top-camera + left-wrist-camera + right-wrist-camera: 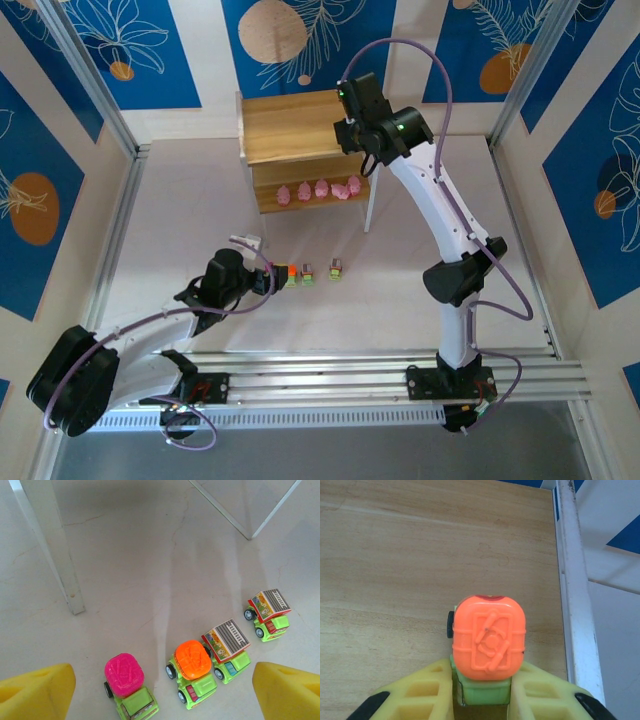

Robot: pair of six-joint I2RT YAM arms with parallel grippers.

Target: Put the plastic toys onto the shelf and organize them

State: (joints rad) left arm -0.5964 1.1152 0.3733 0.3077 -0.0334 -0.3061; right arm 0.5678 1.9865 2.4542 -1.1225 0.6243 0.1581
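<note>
The shelf (290, 125) has matt, pale wood boards with fine grain and smooth white legs. Above its top board, the truck (489, 642) is glossy moulded plastic; the right gripper (482, 667) has matt yellow fingers (422, 695). In front of the shelf, the table (180, 230) is smooth with a faint sheen.

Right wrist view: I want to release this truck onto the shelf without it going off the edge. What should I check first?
1. Grip: right gripper already opening around the orange-topped truck.
2. Truck over the shelf's top board, inside its edge: ok.
3. Truck apart from the white frame bar: ok.
4. Wheels touching the board: cannot tell.
5. Other arm: left gripper away from the shelf, open over the four table trucks: ok.
</note>
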